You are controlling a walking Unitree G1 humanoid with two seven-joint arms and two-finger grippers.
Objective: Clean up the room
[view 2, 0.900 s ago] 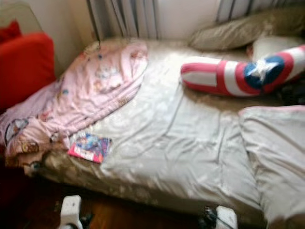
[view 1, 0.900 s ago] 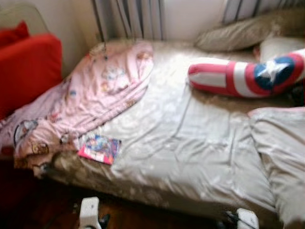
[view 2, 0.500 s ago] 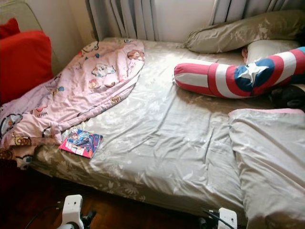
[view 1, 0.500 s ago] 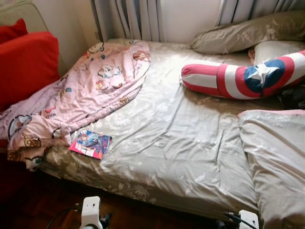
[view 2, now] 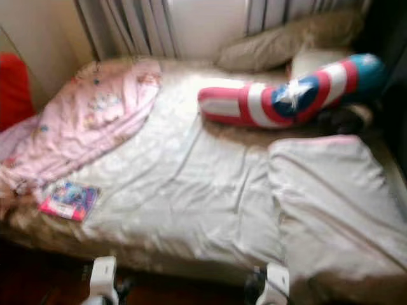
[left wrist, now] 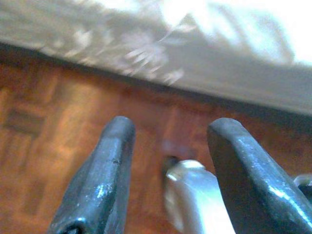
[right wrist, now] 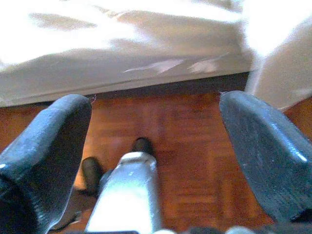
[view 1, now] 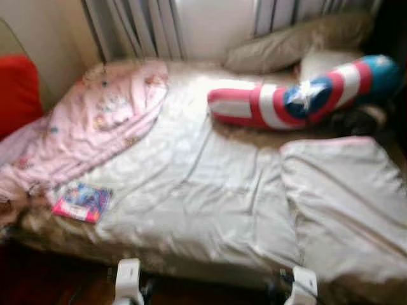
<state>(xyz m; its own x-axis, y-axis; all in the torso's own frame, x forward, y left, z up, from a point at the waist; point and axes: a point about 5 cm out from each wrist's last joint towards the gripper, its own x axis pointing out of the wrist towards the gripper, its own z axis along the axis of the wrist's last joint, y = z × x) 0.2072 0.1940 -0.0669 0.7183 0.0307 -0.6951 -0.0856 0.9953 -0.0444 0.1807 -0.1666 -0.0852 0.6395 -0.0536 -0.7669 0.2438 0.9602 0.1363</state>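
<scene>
A bed with a beige floral sheet (view 1: 191,190) lies in front of me. A crumpled pink cartoon blanket (view 1: 95,127) is spread over its left side. A small colourful book (view 1: 82,202) lies near the bed's front left edge, just below the blanket. A red, white and blue star bolster (view 1: 286,101) lies at the back right. Both arms hang low at the bed's front edge. My left gripper (left wrist: 173,129) is open over the wooden floor (left wrist: 44,122), holding nothing. My right gripper (right wrist: 156,105) is likewise open over the floor beside the bed's edge.
A beige pillow (view 1: 280,47) leans at the back by the curtains (view 1: 127,28). A folded beige cover (view 1: 343,197) fills the bed's right front. A red cushion (view 1: 16,92) stands at the far left. Dark wooden floor runs along the bed's front.
The whole picture has slid left and blurred, so the camera has turned right. Nothing on the bed has moved.
</scene>
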